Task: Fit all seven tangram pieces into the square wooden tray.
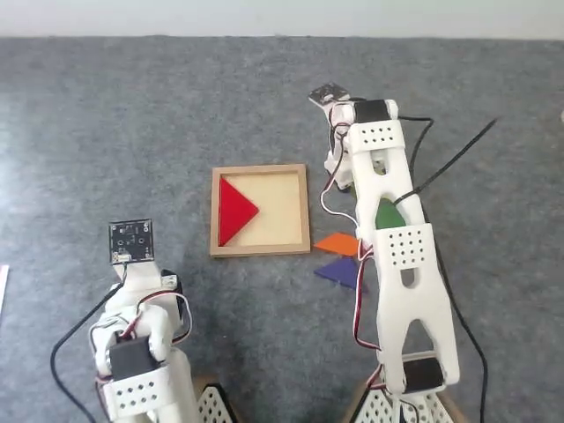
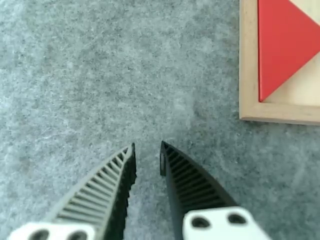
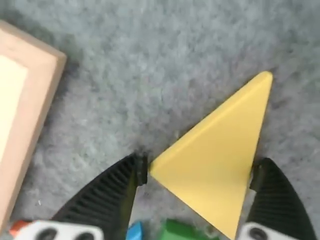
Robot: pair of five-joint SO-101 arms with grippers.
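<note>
The square wooden tray lies mid-table with a red triangle against its left wall; the tray corner and red triangle lie ahead of my left gripper. It hovers over bare carpet, fingers a narrow gap apart, holding nothing. My right gripper is right of the tray, its fingertips touching opposite sides of a yellow triangle flat on the carpet. Green, orange and purple pieces lie under and beside the right arm.
Grey carpet covers the table. A blue piece and the green piece sit close behind the right gripper. The right arm stretches over the pieces right of the tray. The left arm stays folded at the near left.
</note>
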